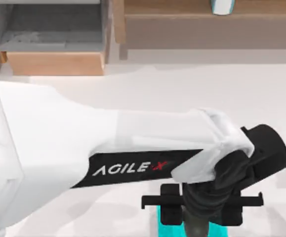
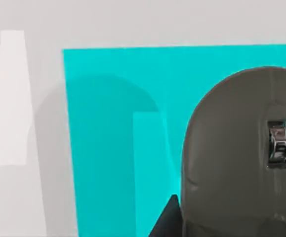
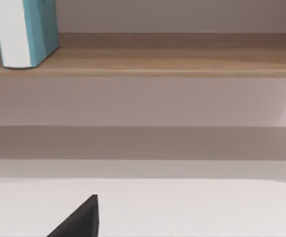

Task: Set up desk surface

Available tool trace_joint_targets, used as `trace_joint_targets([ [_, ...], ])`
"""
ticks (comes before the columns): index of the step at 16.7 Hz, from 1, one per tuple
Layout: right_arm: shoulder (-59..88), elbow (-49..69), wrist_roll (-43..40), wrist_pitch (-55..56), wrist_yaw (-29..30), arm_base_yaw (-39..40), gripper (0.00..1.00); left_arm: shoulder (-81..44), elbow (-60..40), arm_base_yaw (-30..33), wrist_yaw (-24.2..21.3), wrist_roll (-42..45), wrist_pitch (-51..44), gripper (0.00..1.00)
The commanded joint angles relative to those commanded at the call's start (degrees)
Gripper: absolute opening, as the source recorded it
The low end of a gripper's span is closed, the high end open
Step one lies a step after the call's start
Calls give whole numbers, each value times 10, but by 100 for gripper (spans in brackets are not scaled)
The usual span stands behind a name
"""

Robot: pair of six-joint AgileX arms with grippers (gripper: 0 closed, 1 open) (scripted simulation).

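Left gripper (image 1: 199,224) low over grey mouse (image 2: 241,158) (on cyan pad (image 2: 113,148)); grip state can't tell

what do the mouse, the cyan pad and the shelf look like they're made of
Mouse: likely matte grey plastic, smooth moulded shell with a shinier scroll wheel. Cyan pad: flat, even colour, no gloss; perhaps rubber or fabric, cannot tell. Shelf: light-brown wood look, faint grain streaks, satin finish. Left gripper hangs over the pad.

Even, bright light falls across the desk surface (image 1: 192,94), without glare. Soft grey shadows lie on the cyan pad (image 2: 113,148) beside the mouse (image 2: 236,158), and beneath the wooden shelf (image 3: 182,61).
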State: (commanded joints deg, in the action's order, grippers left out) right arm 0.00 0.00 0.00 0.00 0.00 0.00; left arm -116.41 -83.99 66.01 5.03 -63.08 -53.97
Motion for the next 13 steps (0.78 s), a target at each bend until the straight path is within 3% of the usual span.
trace_joint_targets([
  [13, 0, 0, 0, 0, 0, 0, 100, 7, 14, 49, -6, -21, -21, 0],
])
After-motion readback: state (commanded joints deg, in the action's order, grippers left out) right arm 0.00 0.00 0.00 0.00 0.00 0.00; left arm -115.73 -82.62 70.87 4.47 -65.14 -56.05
